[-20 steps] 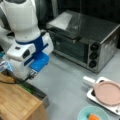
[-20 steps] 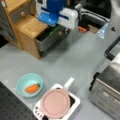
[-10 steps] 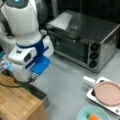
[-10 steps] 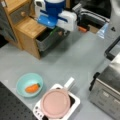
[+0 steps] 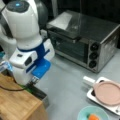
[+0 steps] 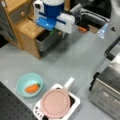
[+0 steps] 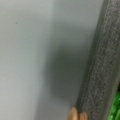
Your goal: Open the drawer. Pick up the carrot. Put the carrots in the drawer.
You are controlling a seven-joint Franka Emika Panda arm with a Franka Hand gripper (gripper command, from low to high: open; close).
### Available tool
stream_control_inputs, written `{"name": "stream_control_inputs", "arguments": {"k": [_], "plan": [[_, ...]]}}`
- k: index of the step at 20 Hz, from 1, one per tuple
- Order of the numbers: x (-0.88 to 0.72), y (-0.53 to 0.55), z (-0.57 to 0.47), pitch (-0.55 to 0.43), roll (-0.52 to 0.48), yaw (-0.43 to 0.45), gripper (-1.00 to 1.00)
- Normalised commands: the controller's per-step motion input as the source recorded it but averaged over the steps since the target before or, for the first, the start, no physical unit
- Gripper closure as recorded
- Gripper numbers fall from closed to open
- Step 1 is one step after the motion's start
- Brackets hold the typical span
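The claw (image 6: 57,32) is low at the front edge of the drawer (image 6: 47,40), upper left in a front view; its jaws are apart. The drawer stands pulled out of the wooden cabinet (image 6: 25,30), so the opening looks done or nearly done. The carrot (image 6: 32,88) lies in the teal bowl (image 6: 22,81) on the bench (image 6: 75,62), lower left, not yet picked up.
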Motion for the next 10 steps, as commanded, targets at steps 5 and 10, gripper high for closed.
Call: {"name": "stream_control_inputs", "arguments": {"k": [5, 10], "plan": [[0.02, -0.11, -0.08, -0.038, 0.159, 0.003, -1.00], [0.00, -0.08, -0.07, -0.046, 0.128, -0.055, -1.00]]}}
